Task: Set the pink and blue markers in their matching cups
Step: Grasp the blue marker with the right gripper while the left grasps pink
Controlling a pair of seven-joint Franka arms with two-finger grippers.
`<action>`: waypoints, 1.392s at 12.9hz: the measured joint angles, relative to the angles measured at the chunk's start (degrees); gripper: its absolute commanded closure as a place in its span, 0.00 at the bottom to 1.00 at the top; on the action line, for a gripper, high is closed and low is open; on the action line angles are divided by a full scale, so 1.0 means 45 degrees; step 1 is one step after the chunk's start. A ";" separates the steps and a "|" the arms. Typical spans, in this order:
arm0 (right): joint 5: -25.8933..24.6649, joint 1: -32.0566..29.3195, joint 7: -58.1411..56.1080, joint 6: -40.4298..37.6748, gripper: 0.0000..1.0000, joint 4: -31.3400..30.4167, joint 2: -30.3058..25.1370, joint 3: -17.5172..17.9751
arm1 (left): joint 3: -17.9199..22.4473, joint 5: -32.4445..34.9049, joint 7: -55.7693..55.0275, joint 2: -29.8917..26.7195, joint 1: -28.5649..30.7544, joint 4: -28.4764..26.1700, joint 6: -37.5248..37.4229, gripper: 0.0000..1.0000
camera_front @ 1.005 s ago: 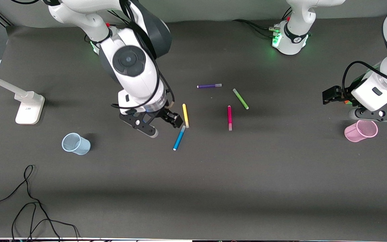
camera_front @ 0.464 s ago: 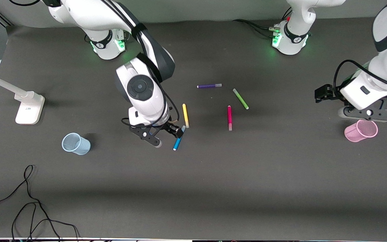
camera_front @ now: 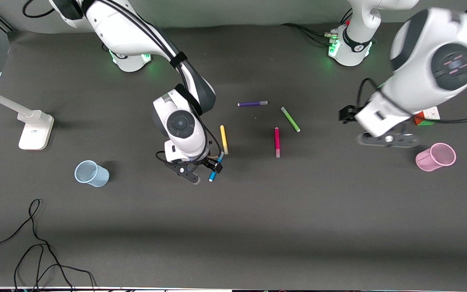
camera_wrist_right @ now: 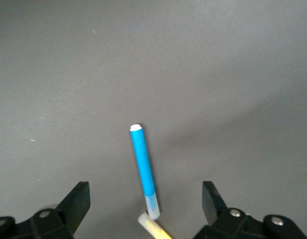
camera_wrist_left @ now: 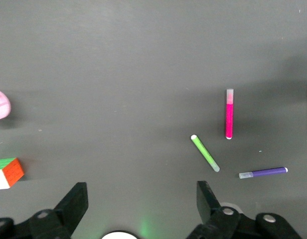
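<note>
Dark grey matting covers the desk [camera_front: 258, 227] in the front view, with both arm bases along its upper edge; the right gripper [camera_front: 203, 170] has come down over the last second from above the yellow pen [camera_front: 224, 139] to straddle the blue marker [camera_front: 216, 169], which lies flat just nearer the camera than that pen, their ends almost touching; its jaws stand wide and hold nothing; the blue cup [camera_front: 91, 173] waits upright toward the right arm's end of the desk, well apart. Meanwhile the left gripper [camera_front: 387, 139] has swung off the pink cup [camera_front: 436, 157] toward the middle, blurred with motion; the pink marker [camera_front: 277, 142] lies beside the green pen [camera_front: 290, 119], with the purple pen [camera_front: 252, 104] farther from the camera.

Seen from the left wrist, the left gripper [camera_wrist_left: 141, 201] is spread open and empty, over bare desk; the pink marker [camera_wrist_left: 229, 113], green pen [camera_wrist_left: 205, 153] and purple pen [camera_wrist_left: 263, 173] lie ahead; a colour cube [camera_wrist_left: 7, 172] and the pink cup's edge [camera_wrist_left: 0, 104] sit off to one side.

Seen from the right wrist, the right gripper [camera_wrist_right: 146, 201] frames the blue marker [camera_wrist_right: 143, 167] between open fingers; the yellow pen's tip [camera_wrist_right: 152, 228] crowds its capped end, so closing risks catching both. Both grasps appear some way off, none yet made.
</note>
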 measured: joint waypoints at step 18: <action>0.0002 0.0177 0.0047 0.2055 0.31 -0.0038 0.1774 0.0046 | -0.0154 -0.0477 -0.2022 0.4231 -0.2854 -0.2476 0.7483 0.02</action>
